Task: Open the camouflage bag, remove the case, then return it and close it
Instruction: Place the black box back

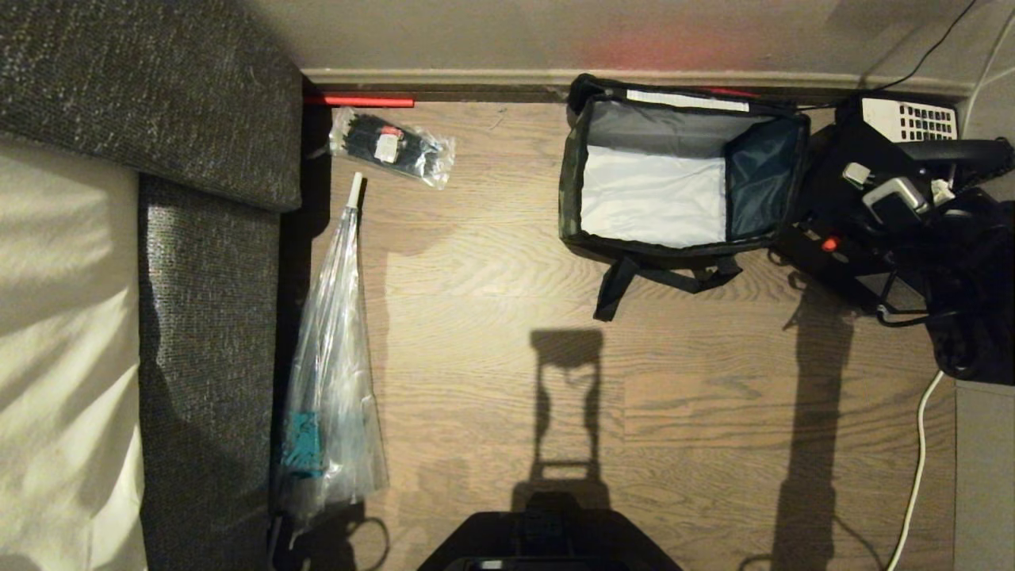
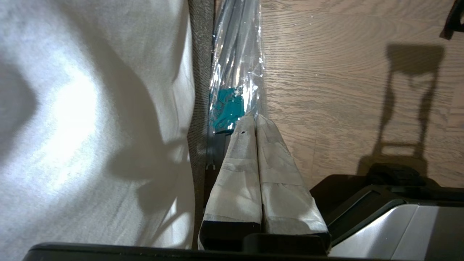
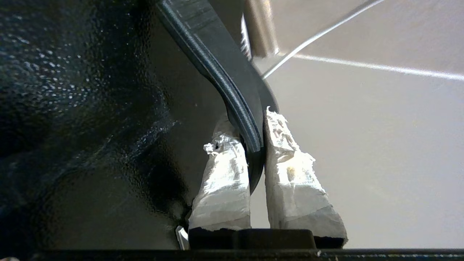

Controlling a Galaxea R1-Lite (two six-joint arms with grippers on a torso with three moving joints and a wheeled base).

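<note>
Floor inventory, left to right. Sofa (image 1: pixel 206 262): out of play. Left claw (image 2: pixel 255 123): parked, pads pressed together on nothing, hanging over the wrapped umbrella (image 1: pixel 329 381) that lies along the sofa edge. I leave it idle. Packet of black ties (image 1: pixel 392 147): on the floor near the wall, well apart from the work. Bag (image 1: pixel 571 182): by the wall, lid thrown back, pale interior bare, strap trailing toward me. Case (image 3: pixel 90 108): out of the bag, just beside its right end. Right claw (image 3: pixel 253 127): closed on the case's handle (image 3: pixel 232 90), one taped pad on each side of the bar. White panel with dark squares: part of the case, by the wall, cables around it. Step in hand, as I judge it: carrying the case away from the bag. Handling notes: I would lift straight up until the case clears the floor, keep it level so it does not swing on the thin bar, lower it slowly away from the bag, and keep off the cables and the loose strap.
</note>
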